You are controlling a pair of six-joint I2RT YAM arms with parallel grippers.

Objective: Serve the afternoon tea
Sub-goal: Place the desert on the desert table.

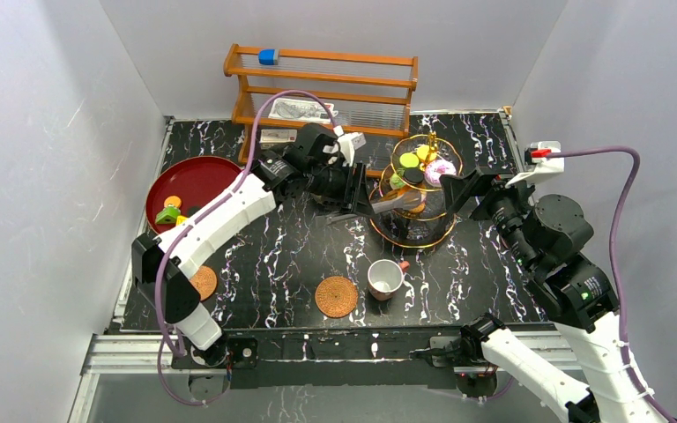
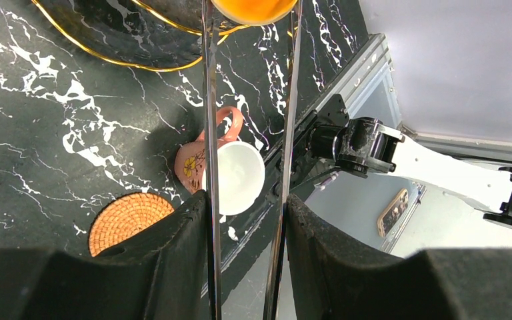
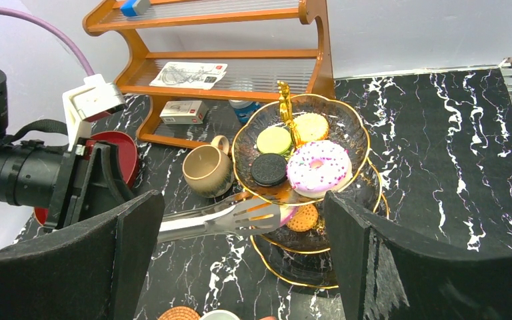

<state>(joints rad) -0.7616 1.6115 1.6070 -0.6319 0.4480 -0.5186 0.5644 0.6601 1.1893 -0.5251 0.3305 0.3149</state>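
The gold-rimmed tiered glass stand (image 1: 416,231) stands at centre right, with a pink donut (image 3: 318,167), a dark sandwich cookie (image 3: 269,169) and other pastries on its top tier. My left gripper (image 1: 353,189) is shut on metal tongs (image 1: 381,206), which pinch an orange pastry (image 2: 253,8) at the stand's lower tier. My right gripper (image 1: 467,189) is open and empty just right of the stand. The tan mug (image 3: 207,170) sits left of the stand. The white red-handled cup (image 1: 385,278) lies next to a woven coaster (image 1: 336,296). A second coaster (image 1: 203,282) lies at the left.
A red round tray (image 1: 203,176) at the far left holds small toy fruits (image 1: 172,210). The wooden rack (image 1: 322,88) with boxes stands against the back wall. White walls close in both sides.
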